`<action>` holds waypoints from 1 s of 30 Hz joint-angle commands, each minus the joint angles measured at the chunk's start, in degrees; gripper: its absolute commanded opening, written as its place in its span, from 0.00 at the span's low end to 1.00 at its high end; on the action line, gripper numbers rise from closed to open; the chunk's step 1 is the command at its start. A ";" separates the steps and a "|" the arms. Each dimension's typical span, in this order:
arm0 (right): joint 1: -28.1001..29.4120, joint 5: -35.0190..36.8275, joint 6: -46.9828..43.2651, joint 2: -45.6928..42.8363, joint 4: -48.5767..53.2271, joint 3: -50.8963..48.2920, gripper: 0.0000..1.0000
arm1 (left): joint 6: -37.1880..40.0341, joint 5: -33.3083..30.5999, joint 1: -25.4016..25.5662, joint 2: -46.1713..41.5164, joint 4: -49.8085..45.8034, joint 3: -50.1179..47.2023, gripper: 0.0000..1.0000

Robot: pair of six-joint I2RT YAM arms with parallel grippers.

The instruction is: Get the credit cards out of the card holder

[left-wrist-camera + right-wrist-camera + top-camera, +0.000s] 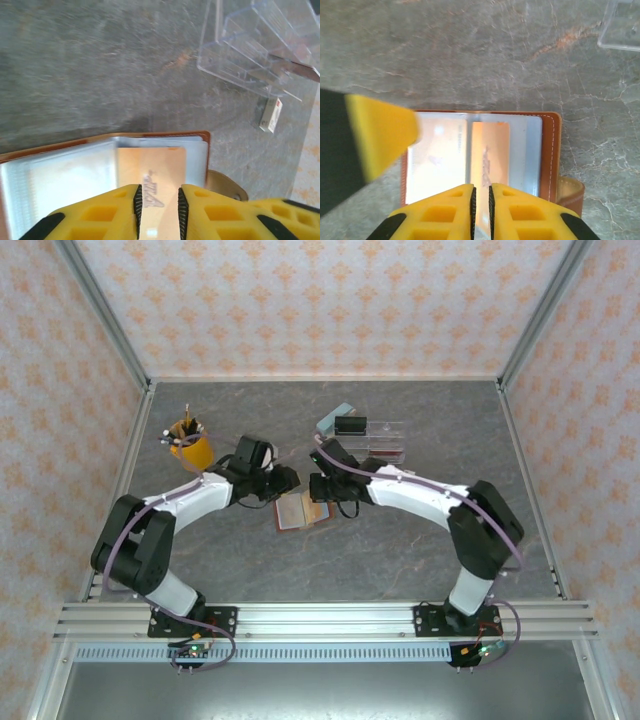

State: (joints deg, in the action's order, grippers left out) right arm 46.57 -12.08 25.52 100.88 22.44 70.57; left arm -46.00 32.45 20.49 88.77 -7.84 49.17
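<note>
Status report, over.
Both low over open card holder: left pincer, right pincer, jaws narrow, left one empty. One tan card not yet out. Nearby acrylic organiser stands clear.

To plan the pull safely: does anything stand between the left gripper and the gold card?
Nothing visible does: the left gripper hangs above and to the left of the gold card in the open card holder.

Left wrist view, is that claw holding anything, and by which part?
No, nothing: the left claw is in the air, to the left of the tan card in the card holder, jaws empty.
</note>
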 commanded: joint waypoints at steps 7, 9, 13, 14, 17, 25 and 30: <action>-0.50 2.43 2.87 6.84 9.06 5.44 0.16 | 1.27 3.64 0.38 1.94 0.49 -0.81 0.27; -0.98 2.57 3.55 7.68 9.37 5.46 0.16 | 0.75 5.16 0.75 3.40 1.86 -0.26 0.27; -1.55 2.58 3.89 9.19 9.90 5.43 0.15 | 0.32 6.36 1.74 6.28 2.46 0.85 0.26; -1.70 2.50 3.94 9.60 9.78 5.36 0.15 | 0.21 6.31 1.90 6.62 2.60 1.02 0.26; -2.07 1.95 4.03 10.54 9.56 4.99 0.15 | 0.19 5.84 2.00 7.54 2.48 1.19 0.26; -2.45 0.84 4.10 12.20 8.85 4.06 0.14 | -0.58 5.58 1.97 9.03 2.42 1.32 0.30; -2.62 0.31 4.14 12.63 8.46 3.89 0.14 | -0.16 4.21 2.00 9.39 0.26 2.01 0.31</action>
State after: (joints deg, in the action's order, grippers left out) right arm 44.40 -11.86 28.75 111.50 29.95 74.81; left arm -46.48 37.45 22.41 97.30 -6.55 49.45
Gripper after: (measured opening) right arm 0.139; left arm 0.308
